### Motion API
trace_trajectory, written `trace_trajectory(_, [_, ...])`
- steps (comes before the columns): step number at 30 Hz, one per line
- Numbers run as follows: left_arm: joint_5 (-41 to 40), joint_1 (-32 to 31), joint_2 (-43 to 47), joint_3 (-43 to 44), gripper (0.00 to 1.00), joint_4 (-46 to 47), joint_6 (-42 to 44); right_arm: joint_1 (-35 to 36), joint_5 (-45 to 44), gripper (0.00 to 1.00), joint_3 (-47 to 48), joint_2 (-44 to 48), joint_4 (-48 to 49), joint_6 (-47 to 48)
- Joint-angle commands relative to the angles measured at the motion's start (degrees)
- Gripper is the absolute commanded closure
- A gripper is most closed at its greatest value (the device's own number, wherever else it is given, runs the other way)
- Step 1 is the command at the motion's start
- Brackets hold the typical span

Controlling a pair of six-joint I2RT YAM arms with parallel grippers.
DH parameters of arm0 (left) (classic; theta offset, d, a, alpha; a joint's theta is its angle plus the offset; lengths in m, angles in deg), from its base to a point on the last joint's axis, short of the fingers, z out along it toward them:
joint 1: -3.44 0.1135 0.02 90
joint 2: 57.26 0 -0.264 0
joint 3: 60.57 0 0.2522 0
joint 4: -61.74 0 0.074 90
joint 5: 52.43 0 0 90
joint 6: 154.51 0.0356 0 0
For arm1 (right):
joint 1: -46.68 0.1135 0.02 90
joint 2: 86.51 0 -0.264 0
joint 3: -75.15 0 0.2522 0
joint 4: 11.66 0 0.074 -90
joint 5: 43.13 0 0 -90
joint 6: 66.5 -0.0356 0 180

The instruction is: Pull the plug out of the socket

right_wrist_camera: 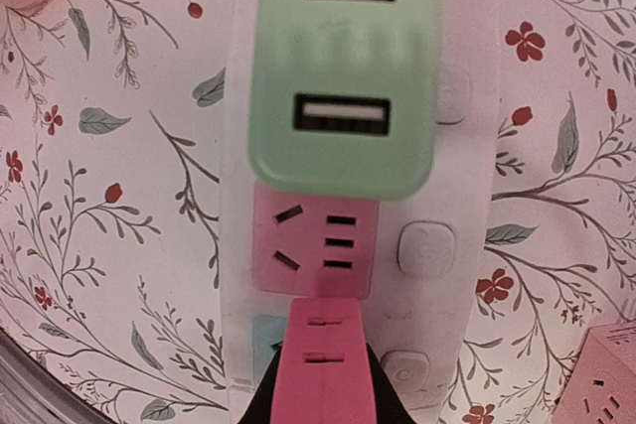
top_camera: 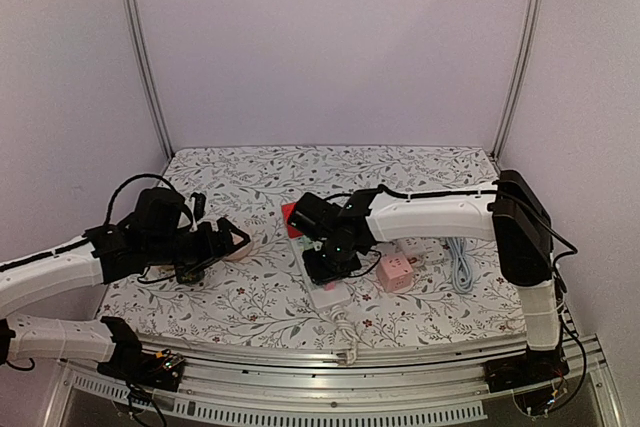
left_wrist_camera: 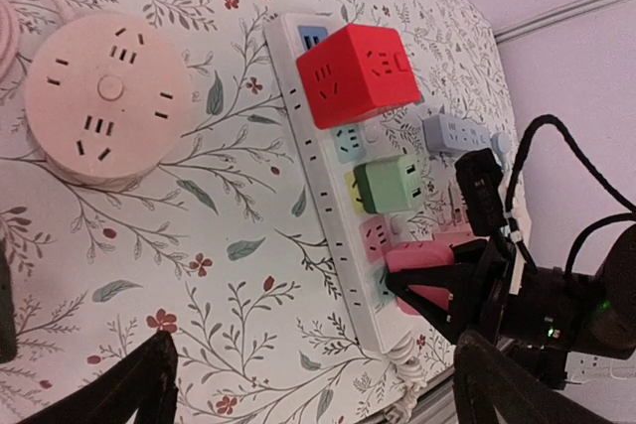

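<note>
A white power strip [top_camera: 330,294] [left_wrist_camera: 318,196] [right_wrist_camera: 447,295] lies on the flowered cloth. It carries a red cube [left_wrist_camera: 358,71], a green USB plug [left_wrist_camera: 390,186] [right_wrist_camera: 343,76] and a bare pink socket [right_wrist_camera: 316,240]. At its near end a pink plug [right_wrist_camera: 328,364] [left_wrist_camera: 427,267] stands over a blue-green socket. My right gripper [top_camera: 326,265] [right_wrist_camera: 323,406] is shut on this pink plug, one black finger on each side. My left gripper [top_camera: 226,243] [left_wrist_camera: 318,384] hovers open left of the strip, with only cloth between its fingers.
A round pink socket hub [left_wrist_camera: 104,101] [top_camera: 243,246] lies left of the strip, by the left gripper. A pink cube [top_camera: 397,274] [right_wrist_camera: 601,379], a grey-blue strip [left_wrist_camera: 457,133] and a coiled cable [top_camera: 460,265] lie to the right. The table's front rail [top_camera: 350,352] is close.
</note>
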Motion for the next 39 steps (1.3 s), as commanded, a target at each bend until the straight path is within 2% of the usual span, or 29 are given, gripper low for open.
trace_trajectory(1, [-0.08, -0.76, -1.70, 1.61, 0.06, 0.44, -1.73, -1.18, 11.75, 1.00, -3.12, 2.34, 13.18, -2.58])
trace_trajectory(5, [0.28, -0.93, -1.99, -0.17, 0.06, 3.70, -4.27, -1.31, 16.15, 1.00, -3.29, 3.62, 17.14, -4.76])
trace_trajectory(14, [2.57, -1.20, -2.74, -4.43, 0.07, 11.05, -7.80, -1.52, 18.54, 1.00, -3.52, 6.59, 20.69, -7.90])
trace_trajectory(21, [4.26, -4.80, -6.73, -6.40, 0.14, 20.48, -11.57, -1.72, 20.45, 1.00, -2.72, 6.26, 21.74, -9.88])
trace_trajectory(26, [5.87, -7.49, -13.46, -6.07, 0.20, 26.06, -13.33, -1.71, 18.83, 1.00, -3.87, 7.32, 21.83, -10.57])
trace_trajectory(33, [3.74, -9.11, -16.67, -6.00, 0.26, 25.79, -15.95, -1.68, 18.19, 1.00, -4.83, 8.36, 22.92, -11.36])
trace_trajectory(39, [3.24, -9.45, -16.83, -9.06, 0.30, 30.14, -19.23, -1.71, 18.98, 1.00, -5.08, 8.50, 24.31, -12.82])
